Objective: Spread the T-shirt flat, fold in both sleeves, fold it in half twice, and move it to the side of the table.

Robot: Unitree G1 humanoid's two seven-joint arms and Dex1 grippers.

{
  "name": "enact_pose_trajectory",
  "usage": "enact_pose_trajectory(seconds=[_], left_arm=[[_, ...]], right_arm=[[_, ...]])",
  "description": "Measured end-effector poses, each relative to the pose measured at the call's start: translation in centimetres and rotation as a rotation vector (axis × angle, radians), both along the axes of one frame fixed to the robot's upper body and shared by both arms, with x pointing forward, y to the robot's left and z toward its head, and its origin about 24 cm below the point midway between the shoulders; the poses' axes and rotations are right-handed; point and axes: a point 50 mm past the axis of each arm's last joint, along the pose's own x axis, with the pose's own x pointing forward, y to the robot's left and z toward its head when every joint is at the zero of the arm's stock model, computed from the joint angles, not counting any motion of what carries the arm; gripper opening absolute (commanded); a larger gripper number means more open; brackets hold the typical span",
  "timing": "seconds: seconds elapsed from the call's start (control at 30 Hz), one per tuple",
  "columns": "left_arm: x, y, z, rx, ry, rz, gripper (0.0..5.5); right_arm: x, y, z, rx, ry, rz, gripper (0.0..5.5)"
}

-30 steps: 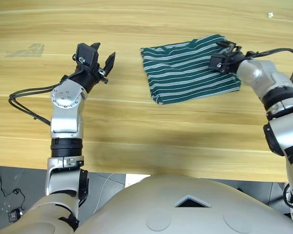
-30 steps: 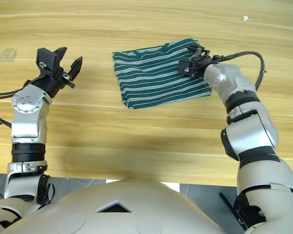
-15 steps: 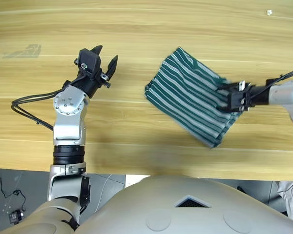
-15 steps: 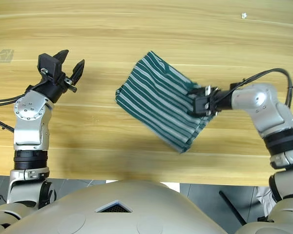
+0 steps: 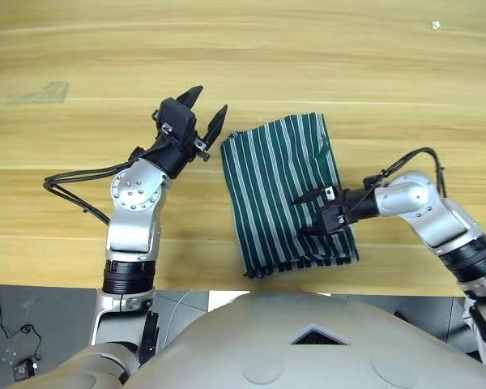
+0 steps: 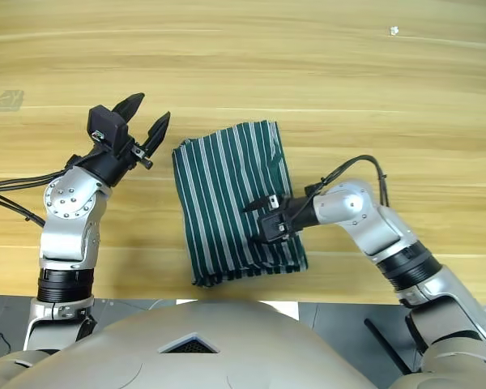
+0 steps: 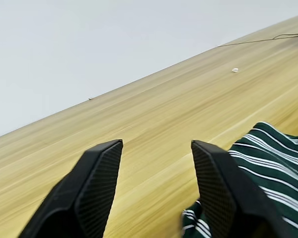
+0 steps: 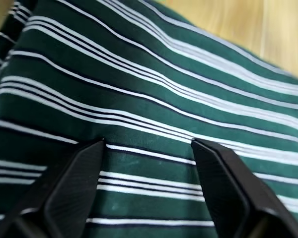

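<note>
Neatly folded, the T-shirt (image 5: 279,194) lies by the table (image 5: 308,49)'s near edge. Left gripper (image 5: 210,100) gapes beside it, right gripper (image 5: 299,216) spread-fingered above.

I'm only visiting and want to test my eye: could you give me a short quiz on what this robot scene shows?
1. True or false: the T-shirt lies folded into a rectangle on the table.
2. The right gripper is: A) open over the T-shirt, B) shut on a sleeve, C) resting on bare wood.
3. Fill in: the left gripper, open, is beside the T-shirt's far ____ corner.
Key: 1 true; 2 A; 3 left.
</note>
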Motion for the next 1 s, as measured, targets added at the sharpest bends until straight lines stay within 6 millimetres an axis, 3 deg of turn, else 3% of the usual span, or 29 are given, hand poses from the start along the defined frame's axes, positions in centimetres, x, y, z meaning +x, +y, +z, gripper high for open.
enact_pose_trajectory(seconds=[0.17,0.4,0.63,0.73,0.8,0.9,1.0], left_arm=[[-0.1,-0.5,-0.4,-0.005,0.017,-0.019,2.55],[-0.2,-1.1,-0.5,-0.019,0.017,-0.03,2.55],[-0.8,0.8,1.0,-0.003,-0.043,0.005,2.55],[-2.3,5.2,3.5,0.135,-0.16,0.089,2.55],[-3.9,6.8,4.2,0.288,-0.214,0.083,2.55],[-7.1,6.9,2.8,0.604,-0.23,-0.066,2.55],[-10.9,6.8,0.3,0.941,-0.195,-0.358,2.55]], right_arm=[[0.8,2.1,-0.6,0.088,-0.075,-0.029,3.23],[2.2,2.6,-0.8,0.221,-0.035,-0.169,3.23],[3.5,2.8,3.0,0.541,-0.052,-0.321,3.23],[4.4,0.5,5.3,0.678,-0.152,-0.466,3.23],[3.9,-1.8,5.3,0.663,-0.197,-0.528,3.23],[2.8,-5.2,4.9,0.506,-0.365,-0.521,3.23],[1.0,-8.4,3.9,0.247,-0.524,-0.365,3.23]])
